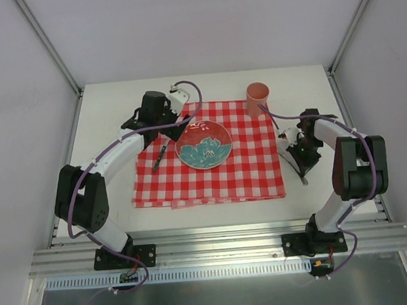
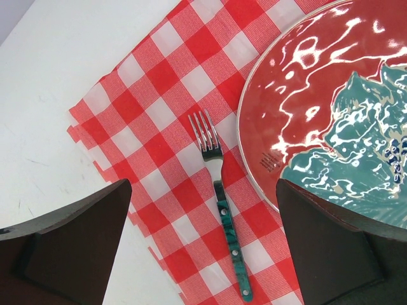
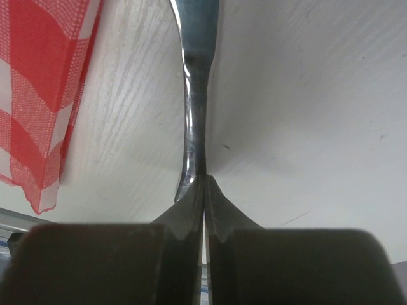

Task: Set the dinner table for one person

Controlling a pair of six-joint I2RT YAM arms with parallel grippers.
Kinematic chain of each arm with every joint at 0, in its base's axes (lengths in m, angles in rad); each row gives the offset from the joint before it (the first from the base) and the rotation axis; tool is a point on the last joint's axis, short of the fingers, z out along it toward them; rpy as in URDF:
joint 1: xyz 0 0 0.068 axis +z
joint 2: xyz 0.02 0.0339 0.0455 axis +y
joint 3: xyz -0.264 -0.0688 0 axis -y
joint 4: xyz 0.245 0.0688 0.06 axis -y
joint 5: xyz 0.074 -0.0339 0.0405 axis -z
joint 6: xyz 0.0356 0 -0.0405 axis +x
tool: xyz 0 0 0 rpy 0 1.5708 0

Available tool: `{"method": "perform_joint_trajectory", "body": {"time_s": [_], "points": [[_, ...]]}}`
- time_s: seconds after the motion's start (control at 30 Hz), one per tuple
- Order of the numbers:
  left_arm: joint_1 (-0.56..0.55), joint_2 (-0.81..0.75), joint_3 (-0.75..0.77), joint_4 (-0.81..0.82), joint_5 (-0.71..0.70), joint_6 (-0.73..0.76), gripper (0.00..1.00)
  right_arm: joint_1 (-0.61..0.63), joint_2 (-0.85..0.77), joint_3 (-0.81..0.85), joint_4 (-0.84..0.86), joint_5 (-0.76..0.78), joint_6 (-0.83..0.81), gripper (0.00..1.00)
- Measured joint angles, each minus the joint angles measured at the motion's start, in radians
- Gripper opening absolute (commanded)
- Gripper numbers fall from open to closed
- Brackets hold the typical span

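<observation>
1. Right gripper (image 3: 205, 183): jaws shut at the end of a slim silver metal utensil (image 3: 194, 95), over the flat off-white dinner table (image 1: 218, 85), just right of the red-and-white checked cloth (image 1: 255, 169).
2. Best laid parallel to the cloth edge.
3. Left gripper (image 2: 203, 213): jaws apart above a green-handled fork (image 2: 215, 168).

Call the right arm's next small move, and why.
Probably open the jaws: the right gripper looks shut at the end of the metal utensil, which is over the bare table, off the checked cloth. The fork already lies left of the plate.
</observation>
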Motion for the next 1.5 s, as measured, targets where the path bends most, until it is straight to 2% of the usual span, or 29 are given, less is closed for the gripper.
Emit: {"method": "perform_joint_trajectory", "body": {"time_s": [0.23,0.27,0.3,0.37,0.4,0.47,0.67,0.87,1.1,1.5], "points": [[0.000,0.000,0.000,0.008,0.000,0.000,0.99,0.000,-0.022,-0.001,-0.011,-0.013,0.000,0.01],[0.000,0.000,0.000,0.009,0.000,0.000,0.99,0.000,-0.029,-0.001,-0.015,-0.015,0.001,0.06],[0.000,0.000,0.000,0.011,0.000,0.000,0.99,0.000,-0.037,-0.001,-0.016,-0.018,0.005,0.21],[0.000,0.000,0.000,0.013,0.000,-0.001,0.99,0.000,-0.043,0.005,-0.018,-0.024,0.021,0.34],[0.000,0.000,0.000,0.013,0.000,-0.001,0.99,0.000,-0.042,0.011,-0.015,-0.026,0.026,0.39],[0.000,0.000,0.000,0.013,0.001,-0.001,0.99,0.000,-0.032,0.035,-0.014,-0.028,0.035,0.41],[0.000,0.000,0.000,0.013,0.000,0.000,0.99,0.000,0.059,0.132,0.012,-0.031,0.050,0.41],[0.000,0.000,0.000,0.013,-0.002,0.006,0.99,0.001,0.117,0.145,-0.013,-0.033,0.049,0.41],[0.000,0.000,0.000,0.013,-0.002,0.006,0.99,0.008,0.117,0.127,-0.028,-0.023,0.047,0.40],[0.000,0.007,0.000,0.014,-0.001,0.001,0.99,0.043,0.010,0.100,-0.028,-0.069,0.069,0.38]]}}
